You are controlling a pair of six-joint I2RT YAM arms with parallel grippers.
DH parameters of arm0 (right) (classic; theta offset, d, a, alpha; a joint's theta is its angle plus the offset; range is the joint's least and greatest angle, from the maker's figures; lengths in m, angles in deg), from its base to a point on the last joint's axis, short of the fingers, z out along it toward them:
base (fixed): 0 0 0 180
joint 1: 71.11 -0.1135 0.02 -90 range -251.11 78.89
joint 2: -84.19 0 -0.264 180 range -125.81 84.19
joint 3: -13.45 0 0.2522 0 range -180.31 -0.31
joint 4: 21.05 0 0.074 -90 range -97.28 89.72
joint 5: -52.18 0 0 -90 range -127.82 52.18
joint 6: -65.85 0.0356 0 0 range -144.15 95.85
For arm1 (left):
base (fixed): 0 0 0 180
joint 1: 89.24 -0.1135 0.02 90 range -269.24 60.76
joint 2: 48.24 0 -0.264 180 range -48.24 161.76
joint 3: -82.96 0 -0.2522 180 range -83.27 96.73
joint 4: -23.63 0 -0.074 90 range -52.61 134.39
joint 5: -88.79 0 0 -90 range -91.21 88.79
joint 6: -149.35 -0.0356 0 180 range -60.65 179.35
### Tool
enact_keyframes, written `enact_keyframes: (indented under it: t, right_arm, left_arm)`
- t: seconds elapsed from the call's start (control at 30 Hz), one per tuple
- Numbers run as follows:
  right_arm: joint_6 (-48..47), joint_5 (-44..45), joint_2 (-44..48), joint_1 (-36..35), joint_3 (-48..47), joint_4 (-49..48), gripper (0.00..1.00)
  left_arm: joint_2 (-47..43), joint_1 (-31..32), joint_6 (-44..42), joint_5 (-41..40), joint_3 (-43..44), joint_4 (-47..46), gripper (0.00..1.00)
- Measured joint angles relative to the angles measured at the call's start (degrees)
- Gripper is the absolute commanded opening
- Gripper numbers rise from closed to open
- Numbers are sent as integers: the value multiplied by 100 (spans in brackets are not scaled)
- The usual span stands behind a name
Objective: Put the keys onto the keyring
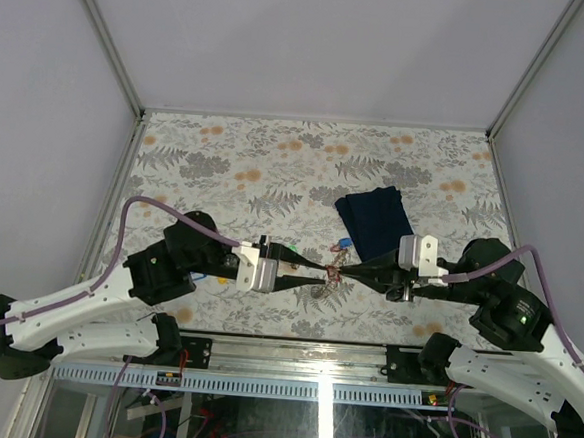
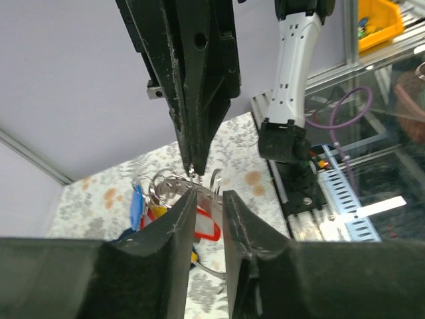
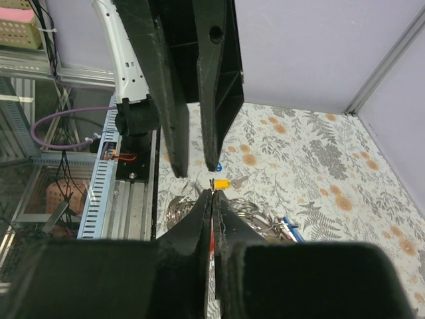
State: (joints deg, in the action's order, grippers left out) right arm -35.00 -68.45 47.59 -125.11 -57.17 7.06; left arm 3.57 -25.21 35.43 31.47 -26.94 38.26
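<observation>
Both grippers meet tip to tip over the keyring (image 1: 319, 288), a silvery toothed ring near the table's front middle. My right gripper (image 1: 341, 274) (image 3: 212, 193) is shut on the keyring's edge, and a red sliver shows between its pads. In the left wrist view its tip comes down onto the metal band of the keyring (image 2: 169, 183). My left gripper (image 1: 323, 269) (image 2: 210, 194) stands slightly open, its tips on either side of the band, with a red tag (image 2: 207, 229) showing through the gap. One of the keys, with a yellow tag (image 3: 221, 183), lies on the table far below my left gripper. A blue tag (image 2: 136, 203) hangs at the ring.
A dark navy folded cloth (image 1: 372, 220) lies just behind the grippers, right of centre. A blue-tagged key (image 1: 343, 243) hangs from the keyring. The metal rail (image 1: 293, 349) with the arm bases runs along the near edge. Grey walls enclose the floral table (image 1: 226, 154).
</observation>
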Motion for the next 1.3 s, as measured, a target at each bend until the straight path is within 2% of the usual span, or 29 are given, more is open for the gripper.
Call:
enact_keyframes:
  t: [0.23, 0.4, 0.53, 0.6, 0.77, 0.8, 1.03, 1.3]
  right_arm:
    - [-37, 122, 9, 0, 11, -11, 0]
    - [-173, 120, 13, 0, 22, -52, 0]
    - [-254, 107, 26, 0, 109, -271, 0]
    - [-260, 105, 35, 0, 192, -411, 0]
    - [-144, 116, 83, 0, 474, -879, 0]
    - [-83, 116, 109, 0, 553, -1014, 0]
    - [564, 160, 197, 0, 1071, -2229, 0]
    - [1311, 269, 144, 0, 1478, -3742, 0]
  left_arm:
    - [-267, 0, 13, 210, -177, -107, 58]
    - [-345, 0, 551, -37, -317, -522, 59]
    - [-345, 0, 1196, -446, -472, -922, 57]
    - [-345, 0, 1506, -632, -546, -1117, 53]
    - [-393, 0, 2347, -1239, -706, -1539, 29]
    - [-433, 0, 2581, -1438, -785, -1703, 27]
    - [-592, 0, 3202, -1617, -1180, -2406, 27]
    - [-597, 0, 3324, -1399, -1281, -3010, 31]
